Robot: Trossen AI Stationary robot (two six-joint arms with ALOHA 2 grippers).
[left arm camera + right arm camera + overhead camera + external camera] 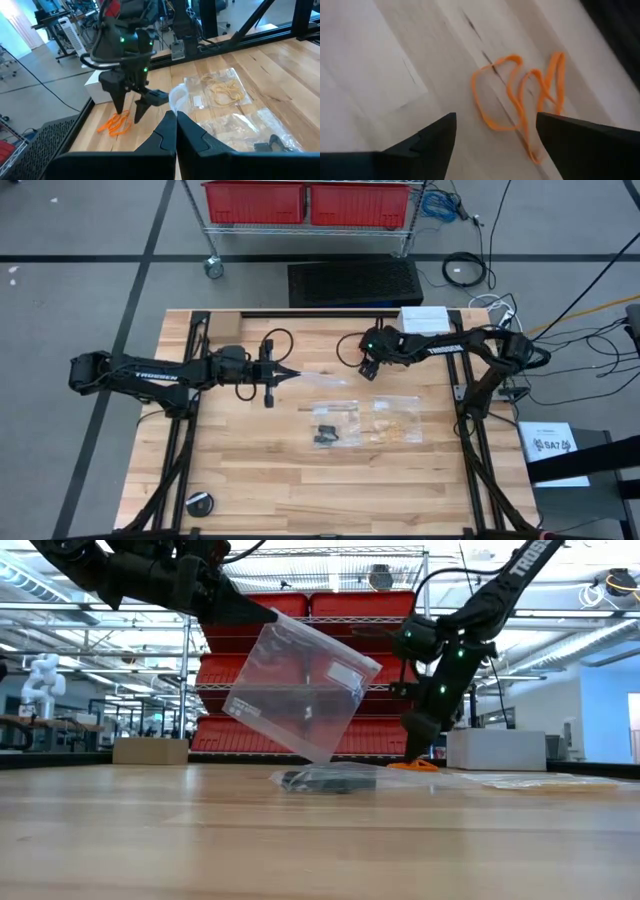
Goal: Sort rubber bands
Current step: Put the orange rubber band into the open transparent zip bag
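Observation:
Orange rubber bands point(520, 100) lie loose on the wood near the table's far edge. My right gripper point(495, 132) points down over them, open, one finger on either side, touching nothing. A clear bag with black bands point(325, 432) and a clear bag with pale tan bands point(395, 425) lie flat at mid-table. My left gripper point(265, 613) is left of centre, raised, shut on a third clear plastic bag point(300, 690). That bag hangs tilted, and its lowest corner point(325, 762) is down by the black-band bag. My left gripper pinches the clear plastic bag by its upper edge point(272, 622) between the two shut fingers point(167, 125), coming level from the table's left. The bag hangs slanting below the fingertips. Whether its lowest corner rests on the black-band bag or the wood, I cannot tell.
A white box point(425, 318) sits at the far edge behind the right arm. A round black object point(200, 503) lies near the near-left corner. Black cable loops point(275, 340) hang by the left arm. Bare wood point(420, 490) spreads along the near side.

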